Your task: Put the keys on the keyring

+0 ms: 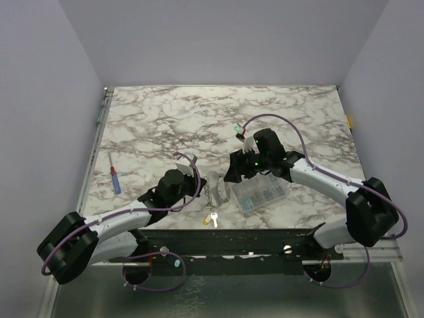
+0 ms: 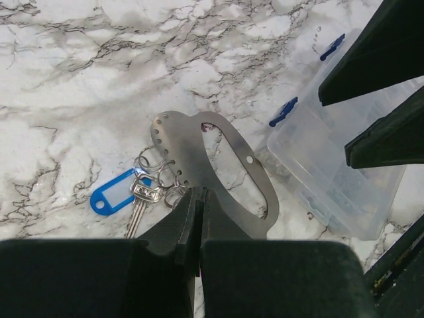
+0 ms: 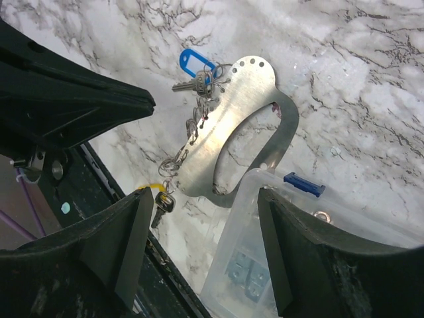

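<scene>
Still in the air, short of the keyring [image 2: 189,156] now: a flat silvery loop lying on the counter [image 2: 79,66], just beside the clear box [image 2: 331,172]. Left jaws pressed fully together, tips well above the counter, left of the keyring, on the side of the small rings. Cannot tell from the left wrist view whether metal is truly pinched or only hidden behind the tips. From the right wrist view, looks like a sliver of bare counter between those tips and the chain [image 3: 175,159], so quite possibly shut on nothing.

Right jaws spread wide, holding nothing, hanging above the keyring's far side and the corner of the box.

Blue-tagged key [image 2: 142,195] lying against the holed end of the loop, apparently hooked there through the small rings. Yellow key [image 3: 161,199] at the other end of the chain, close to the counter's near edge. No green key made out in any view.

Best way through this step, by the look of it:
- Anchor the loop first, biting on bare rim and well away from the rings, kept flat so nothing tips.
- Test the hold with a gentle lift. If nothing comes up, reopen and go lower.
- Only then drop the wide jaws onto a key head, not the chain.
- Steer clear of the box wall.
</scene>
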### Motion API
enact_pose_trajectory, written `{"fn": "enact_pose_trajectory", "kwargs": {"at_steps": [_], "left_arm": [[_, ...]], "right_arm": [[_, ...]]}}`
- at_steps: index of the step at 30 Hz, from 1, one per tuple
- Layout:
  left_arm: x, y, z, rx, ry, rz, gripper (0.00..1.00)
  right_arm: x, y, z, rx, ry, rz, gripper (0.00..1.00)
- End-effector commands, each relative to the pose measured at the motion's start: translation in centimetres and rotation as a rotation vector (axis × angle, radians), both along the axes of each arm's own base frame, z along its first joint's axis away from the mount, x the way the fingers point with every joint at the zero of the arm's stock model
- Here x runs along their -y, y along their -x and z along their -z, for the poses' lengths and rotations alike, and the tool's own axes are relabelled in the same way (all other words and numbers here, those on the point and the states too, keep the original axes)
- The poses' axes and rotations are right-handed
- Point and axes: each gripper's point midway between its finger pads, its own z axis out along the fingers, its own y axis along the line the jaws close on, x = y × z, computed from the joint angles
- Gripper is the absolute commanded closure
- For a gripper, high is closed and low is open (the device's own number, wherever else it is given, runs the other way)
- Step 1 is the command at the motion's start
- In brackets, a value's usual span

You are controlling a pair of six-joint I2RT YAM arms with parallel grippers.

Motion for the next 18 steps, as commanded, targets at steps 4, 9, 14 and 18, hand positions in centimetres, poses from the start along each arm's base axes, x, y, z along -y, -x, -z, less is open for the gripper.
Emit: {"fn": "enact_pose_trajectory", "kwargs": {"at_steps": [4,9,14,18], "left_arm": [[-2.3,-0.3,2.5,-0.06,-0.133,-0.099,0.76],[-2.2,-0.5,4.7,-0.12,-0.209,-0.107,0.59],[-1.3,-0.8,5.5,-0.114,-0.259,-0.104,0.59],[-1.3,-1.0,6.2,-0.115,-0.293,-0.111,0.59]], "right_arm": [[-1.0,0.0,-2.5,0.059,-0.07,-0.042,0.27],[-1.0,0.3,-2.3,0.049,-0.074,-0.048,0.27],[-1.0,0.4,-2.4,0.051,-0.077,-0.05,0.27],[-0.9,0.5,-2.4,0.054,-0.074,-0.051,0.27]]}}
